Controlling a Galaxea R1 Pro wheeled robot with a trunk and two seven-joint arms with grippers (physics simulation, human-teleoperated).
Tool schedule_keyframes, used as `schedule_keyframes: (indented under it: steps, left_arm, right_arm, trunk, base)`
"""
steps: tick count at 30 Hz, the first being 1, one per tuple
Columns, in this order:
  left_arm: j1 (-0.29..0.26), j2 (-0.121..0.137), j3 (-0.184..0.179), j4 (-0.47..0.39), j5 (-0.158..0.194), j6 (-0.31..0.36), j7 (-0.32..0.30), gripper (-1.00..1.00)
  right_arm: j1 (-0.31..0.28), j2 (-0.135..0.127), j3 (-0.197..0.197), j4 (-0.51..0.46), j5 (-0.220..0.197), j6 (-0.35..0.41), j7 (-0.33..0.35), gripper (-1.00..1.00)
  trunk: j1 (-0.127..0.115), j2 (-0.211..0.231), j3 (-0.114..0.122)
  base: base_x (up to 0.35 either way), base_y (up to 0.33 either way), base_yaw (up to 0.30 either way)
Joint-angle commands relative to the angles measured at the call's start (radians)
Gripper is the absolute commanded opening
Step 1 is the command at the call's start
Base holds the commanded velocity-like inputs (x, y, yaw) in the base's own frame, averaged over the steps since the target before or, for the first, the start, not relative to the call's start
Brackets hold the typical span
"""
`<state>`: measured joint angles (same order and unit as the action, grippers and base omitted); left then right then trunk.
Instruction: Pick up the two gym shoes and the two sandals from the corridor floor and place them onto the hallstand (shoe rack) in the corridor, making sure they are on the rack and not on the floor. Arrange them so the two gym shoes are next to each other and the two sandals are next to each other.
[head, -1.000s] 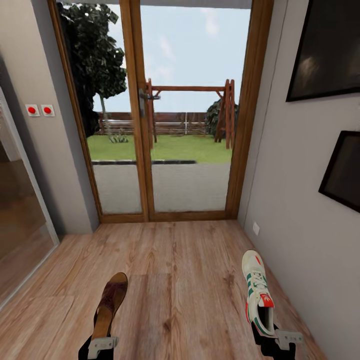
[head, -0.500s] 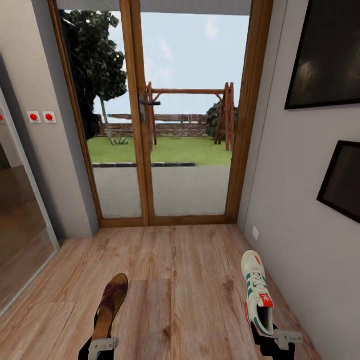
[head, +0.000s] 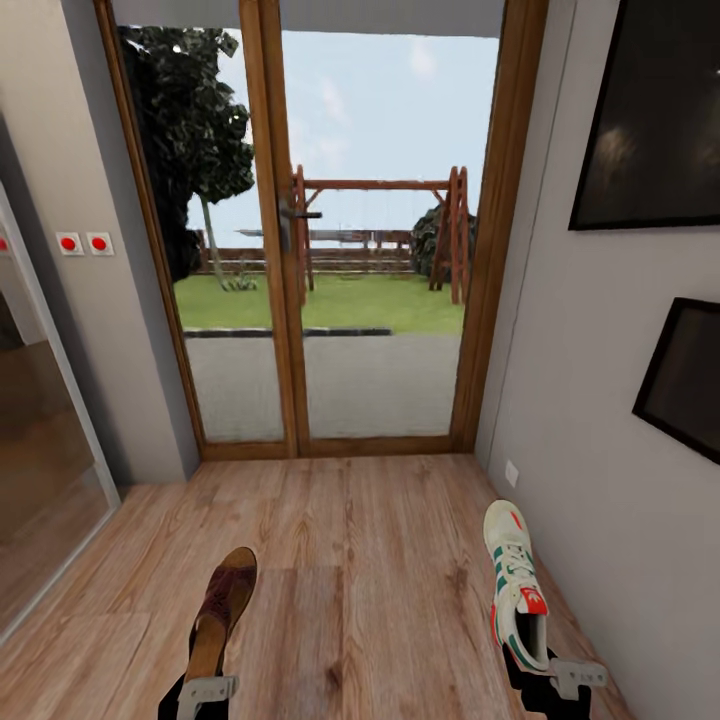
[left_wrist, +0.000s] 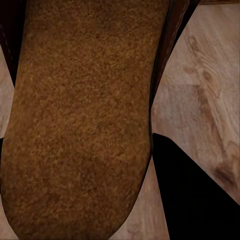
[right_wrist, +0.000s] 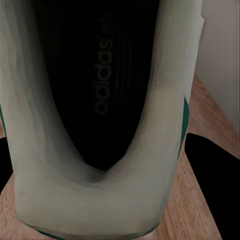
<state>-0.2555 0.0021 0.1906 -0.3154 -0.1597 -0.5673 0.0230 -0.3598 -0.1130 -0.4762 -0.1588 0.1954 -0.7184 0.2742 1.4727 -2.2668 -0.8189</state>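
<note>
Down at the near edge of the head view, the left gripper (head: 205, 690) is clamped on the heel end of a brown sandal (head: 222, 606), and the right gripper (head: 558, 678) is clamped on the heel of a white gym shoe (head: 518, 585) — each arm carries one piece of footwear, toes pointing away from the robot. Both appear held above the corridor floor (head: 350, 540), likely so they can be carried to the hallstand while the robot drives. Up close, the sandal (left_wrist: 80, 115) has a flat, slim footbed with a grainy, suede-like brown surface. The gym shoe (right_wrist: 100, 190) has a smooth, padded pale collar around a dark insole with faint lettering, a green stripe at the side, red-orange on the tongue. Farther out: light wood planks with visible grain, a wood-framed glass door (head: 320, 230) onto a garden, and dark framed panels (head: 655, 110) on the grey right wall
</note>
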Motion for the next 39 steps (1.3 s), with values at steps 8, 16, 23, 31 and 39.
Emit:
schedule_keyframes:
  steps: [8, 16, 23, 31, 39]
  left_arm:
    - [-0.001, 0.001, 0.007, 0.001, -0.013, -0.003, 0.003, -1.00]
    - [-0.001, 0.001, 0.006, 0.001, -0.012, -0.004, 0.003, -1.00]
    - [-0.001, 0.000, 0.005, 0.016, -0.014, -0.041, 0.002, -1.00]
    - [-0.001, 0.001, 0.004, 0.024, -0.014, -0.043, 0.002, -1.00]
    - [-0.001, 0.002, 0.007, 0.024, -0.012, -0.043, 0.003, -1.00]
  right_arm:
    - [-0.001, 0.008, -0.009, 0.000, 0.007, -0.003, 0.002, -1.00]
    - [-0.001, 0.010, -0.007, 0.000, 0.009, -0.002, 0.003, -1.00]
    - [-0.001, 0.002, 0.025, -0.001, 0.009, -0.001, 0.005, -1.00]
    - [-0.001, 0.000, 0.030, -0.003, 0.005, 0.004, 0.003, -1.00]
    - [-0.001, 0.001, 0.031, 0.001, 0.007, 0.002, 0.003, -1.00]
  trunk:
    - [-0.004, 0.007, -0.004]
    - [-0.004, 0.007, -0.016]
    - [-0.004, 0.007, -0.024]
    - [-0.004, 0.007, -0.024]
    - [-0.004, 0.007, -0.029]
  base:
    - [0.000, 0.000, 0.000]
    - [0.000, 0.041, 0.000]
    - [0.000, 0.271, 0.000]
    - [0.000, 0.306, 0.000]
    - [0.000, 0.307, -0.027]
